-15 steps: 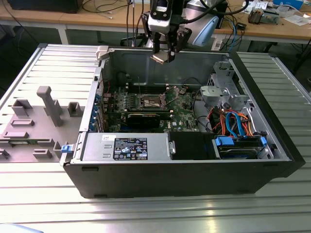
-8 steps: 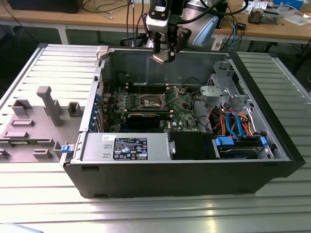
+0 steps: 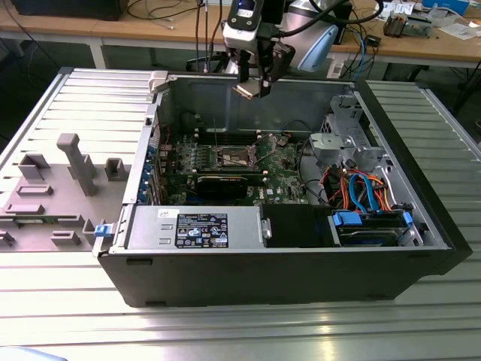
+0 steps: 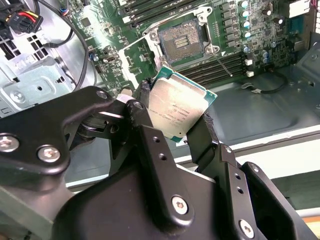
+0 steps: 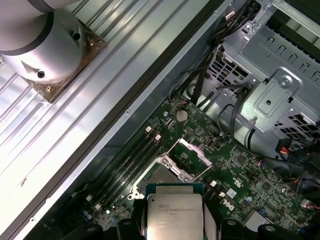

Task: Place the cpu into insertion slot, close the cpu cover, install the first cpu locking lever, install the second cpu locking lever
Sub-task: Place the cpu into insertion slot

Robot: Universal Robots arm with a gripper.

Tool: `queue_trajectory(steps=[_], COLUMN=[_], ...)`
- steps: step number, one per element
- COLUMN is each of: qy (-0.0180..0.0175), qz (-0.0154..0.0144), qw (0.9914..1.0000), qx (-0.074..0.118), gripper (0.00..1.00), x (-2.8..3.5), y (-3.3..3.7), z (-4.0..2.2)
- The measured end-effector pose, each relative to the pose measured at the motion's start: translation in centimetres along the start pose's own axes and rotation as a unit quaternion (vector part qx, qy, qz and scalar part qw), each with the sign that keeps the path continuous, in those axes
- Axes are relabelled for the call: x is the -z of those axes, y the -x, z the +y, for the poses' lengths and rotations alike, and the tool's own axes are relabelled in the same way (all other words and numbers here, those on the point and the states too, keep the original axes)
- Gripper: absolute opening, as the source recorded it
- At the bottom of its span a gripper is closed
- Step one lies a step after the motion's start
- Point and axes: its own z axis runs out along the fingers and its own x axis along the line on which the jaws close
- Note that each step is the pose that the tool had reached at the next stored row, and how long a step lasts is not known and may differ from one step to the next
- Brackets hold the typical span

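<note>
Above the open case (image 3: 203, 101) | our gripper (image 3: 252, 89) is clamped on the cpu (image 4: 180, 110), held well above the insertion slot (image 4: 181, 42) | slot bare, cpu cover (image 5: 194, 154) raised | nothing seated yet; closing and locking remain, we judge

Nothing can be read for certain: the cpu (image 4: 180, 112) bears faint rows of engraved lettering on its metal top in the second wrist view, and the black label (image 3: 201, 230) on the grey power supply box (image 3: 146, 227) carries white print too small to make out.
</note>
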Motion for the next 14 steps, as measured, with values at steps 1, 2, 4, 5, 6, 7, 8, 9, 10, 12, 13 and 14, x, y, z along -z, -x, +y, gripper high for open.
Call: queue_trajectory(steps=[1, 2, 4, 5, 6, 7, 8, 9, 10, 12, 13, 14], qy=[0.0001, 0.0001, 0.0002, 0.0003, 0.0003, 0.0004, 0.0004, 0.0004, 0.0005, 0.0006, 0.0006, 0.0007], qz=[-0.0003, -0.0005, -0.0010, -0.0012, -0.0015, -0.0016, -0.0019, -0.0021, -0.0023, -0.0027, -0.0028, -0.0032], qw=[0.99999, 0.99998, 0.99993, 0.99991, 0.99987, 0.99984, 0.99977, 0.99973, 0.99967, 0.99955, 0.99949, 0.99936], qx=[-0.003, -0.006, -0.012, -0.013, -0.016, -0.018, -0.021, -0.023, -0.025, -0.030, -0.032, -0.036], gripper=[0.55, 0.55, 0.55, 0.55, 0.55, 0.55, 0.55, 0.55, 0.55, 0.55, 0.55, 0.55], x=[-0.01, -0.01, -0.01, -0.01, -0.02, -0.02, -0.02, -0.02, -0.03, -0.03, -0.03, -0.03], y=[0.00, 0.00, 0.00, 0.00, 0.00, 0.00, 0.00, 0.00, 0.00, 0.00, 0.00, 0.00], z=[0.00, 0.00, 0.00, 0.00, 0.00, 0.00, 0.00, 0.00, 0.00, -0.01, -0.01, -0.01])
